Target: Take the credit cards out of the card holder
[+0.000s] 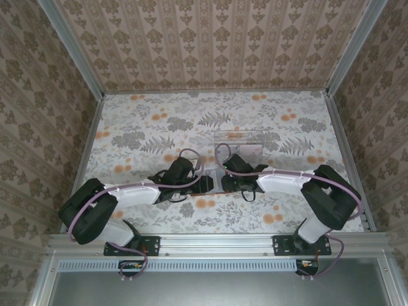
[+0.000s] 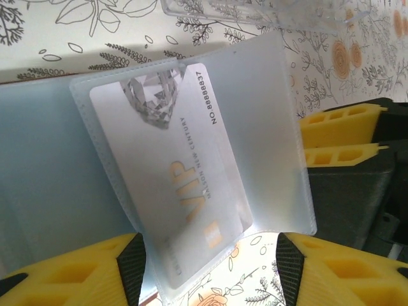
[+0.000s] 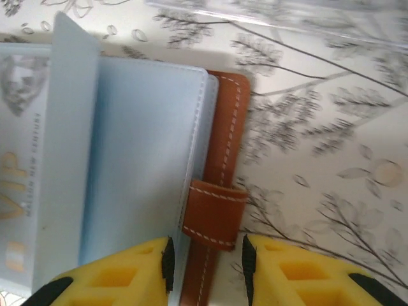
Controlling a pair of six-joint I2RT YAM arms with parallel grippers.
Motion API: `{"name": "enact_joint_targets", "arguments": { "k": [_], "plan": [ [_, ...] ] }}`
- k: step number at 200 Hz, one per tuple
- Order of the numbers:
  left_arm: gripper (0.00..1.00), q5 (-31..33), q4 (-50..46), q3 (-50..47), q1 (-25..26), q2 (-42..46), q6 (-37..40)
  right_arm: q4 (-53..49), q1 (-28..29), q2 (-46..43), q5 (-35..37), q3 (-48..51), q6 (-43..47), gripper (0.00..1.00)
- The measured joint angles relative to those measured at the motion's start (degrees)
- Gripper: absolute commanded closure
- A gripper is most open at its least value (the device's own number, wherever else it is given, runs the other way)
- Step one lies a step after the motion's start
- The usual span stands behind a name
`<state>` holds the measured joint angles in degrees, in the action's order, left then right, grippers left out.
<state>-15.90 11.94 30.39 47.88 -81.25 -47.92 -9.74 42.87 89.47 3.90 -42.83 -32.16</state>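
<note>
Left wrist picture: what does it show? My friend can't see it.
A white VIP card with a diamond picture lies slanted inside a frosted pocket of the card holder. The left gripper stands open at the bottom, either side of the pocket's corner. The right gripper sits at the right, over a flowery table.

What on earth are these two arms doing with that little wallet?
Two robot arms are working on an open card holder lying on the flowered table. The right gripper is part open, its fingers on either side of the brown edge at the strap. The left gripper is open, its fingers on either side of a clear sleeve with a white VIP card inside. That card is not out yet. A clear tray sits just beyond.
</note>
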Motion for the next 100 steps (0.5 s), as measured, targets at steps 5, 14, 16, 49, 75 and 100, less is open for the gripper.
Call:
{"name": "enact_joint_targets", "arguments": {
  "k": [5,14,16,49,75,100],
  "plan": [
    [0.41,0.02,-0.04,0.04,0.07,0.0,0.0,-0.13,-0.31,-1.14,0.5,0.63,-0.42,0.62],
    [0.4,0.02,-0.07,0.13,0.11,0.0,0.04,-0.31,-0.98,-3.61,1.44,1.64,-1.16,0.62],
    [0.4,0.04,-0.07,0.13,0.11,0.0,0.04,-0.24,-1.18,-4.22,1.7,1.9,-1.29,0.62],
    [0.41,0.22,-0.2,0.13,0.09,0.24,0.17,0.24,-2.49,-11.1,1.99,3.15,-2.19,0.62],
    [0.4,0.55,-1.33,0.13,0.04,0.98,0.26,1.03,-2.47,-11.89,-0.39,3.15,-2.21,0.66],
    [0.42,1.46,-3.78,0.13,-0.39,3.28,1.01,3.23,-2.49,-11.1,-5.16,3.13,-2.6,0.69]
  ]
}}
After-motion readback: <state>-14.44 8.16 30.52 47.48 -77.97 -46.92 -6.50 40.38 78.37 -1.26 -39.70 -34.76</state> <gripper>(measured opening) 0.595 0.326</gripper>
